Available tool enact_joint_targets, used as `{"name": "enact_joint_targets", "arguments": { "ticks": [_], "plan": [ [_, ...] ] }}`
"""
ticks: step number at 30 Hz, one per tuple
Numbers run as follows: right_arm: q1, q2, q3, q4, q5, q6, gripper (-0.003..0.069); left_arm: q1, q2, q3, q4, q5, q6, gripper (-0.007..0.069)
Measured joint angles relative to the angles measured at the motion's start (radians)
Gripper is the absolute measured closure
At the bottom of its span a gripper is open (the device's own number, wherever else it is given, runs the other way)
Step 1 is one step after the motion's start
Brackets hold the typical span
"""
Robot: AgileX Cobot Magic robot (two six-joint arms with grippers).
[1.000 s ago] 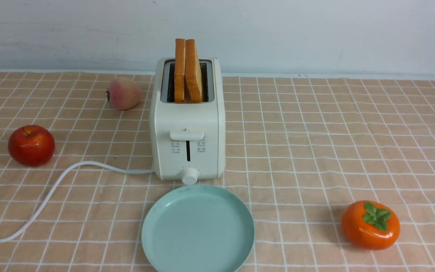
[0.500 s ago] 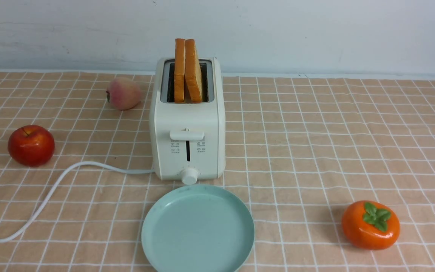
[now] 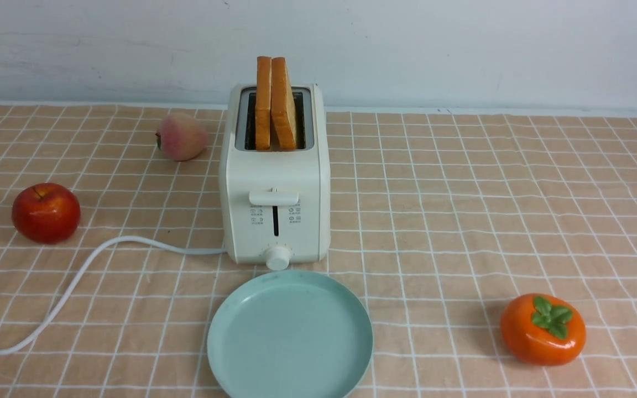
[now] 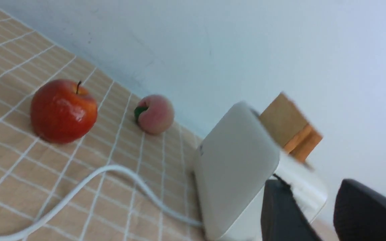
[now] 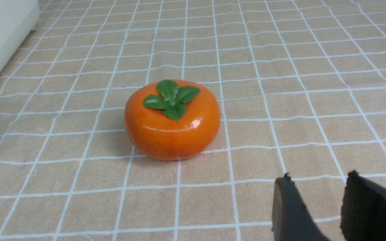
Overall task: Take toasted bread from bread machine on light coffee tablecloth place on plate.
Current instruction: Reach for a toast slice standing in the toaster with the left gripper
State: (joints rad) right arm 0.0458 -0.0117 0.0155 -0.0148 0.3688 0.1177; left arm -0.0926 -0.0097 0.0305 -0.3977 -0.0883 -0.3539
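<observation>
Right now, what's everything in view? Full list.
toasted bread: 2, golden with orange-brown crust, upright in the bread machine's slots
bread machine: 1, cream-white, centre, behind the plate
cord: 1, white, runs left from the bread machine
plate: 1, mint green, empty, near centre
light coffee tablecloth: 1, tan with white grid, under everything
apple: 1, red, left
peach: 1, pink, far left of the bread machine
persimmon: 1, orange with green leaves, near right
left claw: 1, black, open, empty, at the near left edge
right claw: 1, black, open, empty, by the persimmon
</observation>
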Motion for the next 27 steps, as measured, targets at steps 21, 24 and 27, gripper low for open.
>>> {"name": "enact_joint_targets", "arguments": {
  "ticks": [21, 24, 27],
  "plan": [
    [0.004, 0.002, -0.071, 0.358, -0.317, 0.346, 0.0431, 0.000, 0.362, -0.646, 0.198, 0.756, -0.131, 0.0638],
    [0.029, 0.059, -0.229, 0.316, -0.064, 0.345, 0.0484, 0.000, 0.544, -0.771, 0.220, 0.935, -0.102, 0.0638],
    [0.055, 0.196, -0.426, 0.287, 0.193, 0.271, 0.0581, 0.000, 0.722, -0.876, 0.206, 1.011, -0.039, 0.0638]
  ]
}}
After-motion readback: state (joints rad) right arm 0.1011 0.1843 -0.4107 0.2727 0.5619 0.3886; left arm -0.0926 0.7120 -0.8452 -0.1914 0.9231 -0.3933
